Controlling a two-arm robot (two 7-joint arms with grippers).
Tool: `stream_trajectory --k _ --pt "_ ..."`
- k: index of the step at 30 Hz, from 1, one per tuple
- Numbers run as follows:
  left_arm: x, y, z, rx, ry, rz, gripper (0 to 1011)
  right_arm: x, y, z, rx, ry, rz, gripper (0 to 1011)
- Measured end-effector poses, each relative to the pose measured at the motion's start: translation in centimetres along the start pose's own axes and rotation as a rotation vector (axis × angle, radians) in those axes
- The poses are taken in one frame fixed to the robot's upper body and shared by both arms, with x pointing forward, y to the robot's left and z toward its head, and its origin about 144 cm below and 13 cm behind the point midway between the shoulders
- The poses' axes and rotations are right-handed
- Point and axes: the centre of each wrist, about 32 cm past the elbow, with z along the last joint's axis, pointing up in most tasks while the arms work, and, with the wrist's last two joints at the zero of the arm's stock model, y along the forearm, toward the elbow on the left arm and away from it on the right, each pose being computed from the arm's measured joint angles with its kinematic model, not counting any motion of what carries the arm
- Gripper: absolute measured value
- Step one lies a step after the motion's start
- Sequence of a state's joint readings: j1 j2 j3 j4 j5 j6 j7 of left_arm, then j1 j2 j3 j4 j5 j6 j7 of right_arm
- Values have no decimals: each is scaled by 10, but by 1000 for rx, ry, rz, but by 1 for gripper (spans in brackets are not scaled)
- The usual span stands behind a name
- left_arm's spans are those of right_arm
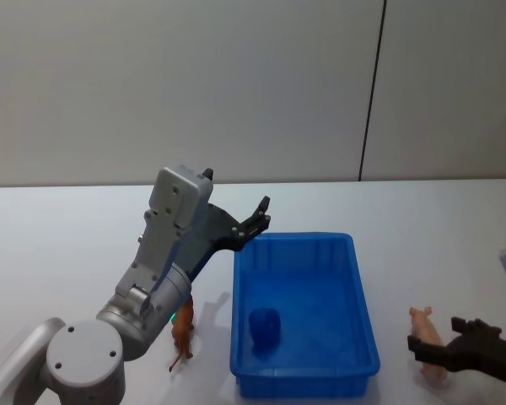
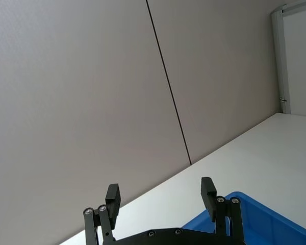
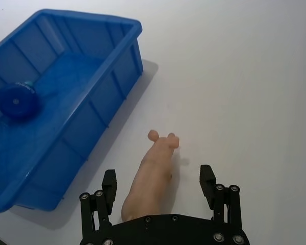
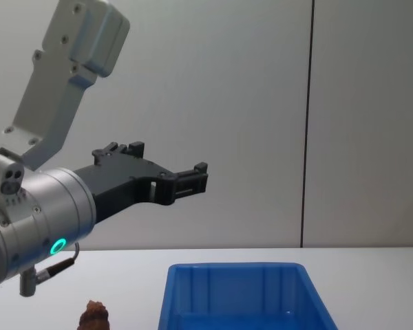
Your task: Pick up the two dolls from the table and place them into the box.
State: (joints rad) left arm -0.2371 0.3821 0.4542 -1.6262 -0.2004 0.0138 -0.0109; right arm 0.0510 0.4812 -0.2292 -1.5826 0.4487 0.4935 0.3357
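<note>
Right gripper (image 3: 158,177) sits at the wrist frame's bottom edge, jaws apart, with the pale pink pig doll (image 3: 154,166) lying between them on the white table (image 3: 245,76). Upper left stands the blue bin (image 3: 117,71). At the head view's lower left, the reddish-brown doll (image 1: 183,333) stands beside the bin, below the raised left gripper (image 1: 263,214), whose jaws are spread.
</note>
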Motion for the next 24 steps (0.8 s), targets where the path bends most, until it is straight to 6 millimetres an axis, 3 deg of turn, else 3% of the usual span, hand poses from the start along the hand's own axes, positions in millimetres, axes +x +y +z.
stream_trajectory --k 4,10,23,24 --pt "0 0 0 0 0 0 1001 -1 2 -3 -16 9 6 994" --pt "0 0 0 0 0 0 1001 -2 5 -5 -34 16 24 857" --pt "0 0 0 0 0 0 1001 -1 11 -5 -50 22 33 475" --pt "0 0 0 0 0 0 1001 -1 11 -4 -49 22 31 407"
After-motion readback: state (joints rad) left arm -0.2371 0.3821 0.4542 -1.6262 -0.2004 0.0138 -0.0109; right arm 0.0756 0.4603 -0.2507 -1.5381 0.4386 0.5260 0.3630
